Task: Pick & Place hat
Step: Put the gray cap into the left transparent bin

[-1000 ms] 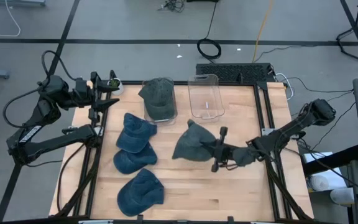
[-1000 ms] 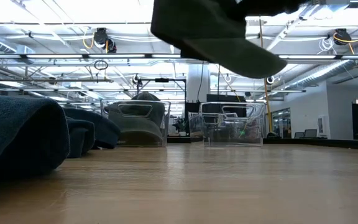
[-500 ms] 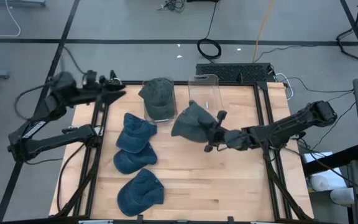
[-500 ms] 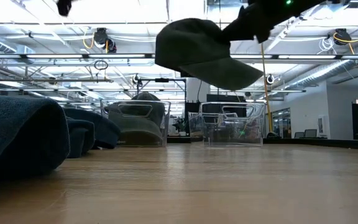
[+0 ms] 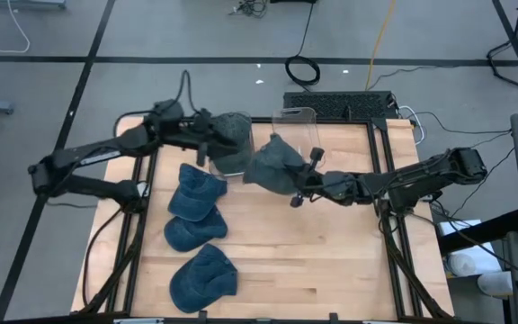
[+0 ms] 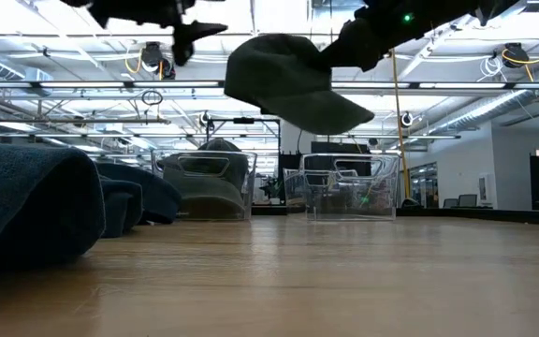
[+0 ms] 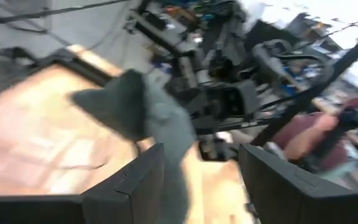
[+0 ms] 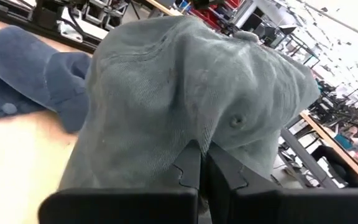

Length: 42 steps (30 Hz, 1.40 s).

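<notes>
**Grey-green hat held in the air by the right gripper**

The grey-green hat (image 5: 272,166) hangs above the table (image 5: 331,270), lifted clear of the wood, between the two clear bins at the far edge. In the low view its brim points down to the right, and it is well above the table top. The right gripper (image 5: 300,184) has its fingers closed tight on a fold of the hat's cloth; the right wrist view shows the two dark fingers pressed together with the fabric pinched between them.

The left gripper (image 5: 207,144) reaches over the far left part of the table, near the bin with a hat (image 5: 229,142). Its fingers stand well apart and hold nothing; in the left wrist view the carried hat is seen beyond them, not touching.

The empty clear bin (image 5: 297,139) stands just beside the carried hat. Three blue hats (image 5: 196,225) lie on the left side of the table.
</notes>
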Each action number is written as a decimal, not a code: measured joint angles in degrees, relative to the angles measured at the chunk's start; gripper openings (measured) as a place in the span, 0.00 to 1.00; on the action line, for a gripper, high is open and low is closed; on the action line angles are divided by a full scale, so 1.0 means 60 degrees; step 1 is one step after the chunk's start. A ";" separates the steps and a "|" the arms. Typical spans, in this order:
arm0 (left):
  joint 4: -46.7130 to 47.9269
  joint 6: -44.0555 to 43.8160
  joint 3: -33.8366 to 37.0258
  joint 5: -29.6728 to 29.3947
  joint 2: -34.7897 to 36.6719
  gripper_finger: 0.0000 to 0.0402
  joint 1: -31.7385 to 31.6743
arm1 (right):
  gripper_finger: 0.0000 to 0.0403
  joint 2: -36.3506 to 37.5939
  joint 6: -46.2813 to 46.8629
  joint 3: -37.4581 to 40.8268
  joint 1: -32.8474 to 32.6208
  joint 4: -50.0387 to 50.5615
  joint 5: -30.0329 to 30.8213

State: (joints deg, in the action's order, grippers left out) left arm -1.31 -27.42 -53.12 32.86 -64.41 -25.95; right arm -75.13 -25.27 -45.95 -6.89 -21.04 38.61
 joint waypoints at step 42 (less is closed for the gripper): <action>-0.1725 -0.2146 -0.0732 -0.1214 -0.2174 0.53 0.1444 | 0.00 -0.0004 -0.0933 0.0003 0.0617 -0.1358 -0.2225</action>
State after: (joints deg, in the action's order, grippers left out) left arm -11.66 -40.30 -57.52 25.58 -77.45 -17.29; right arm -75.16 -30.87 -45.93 -3.19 -29.19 25.26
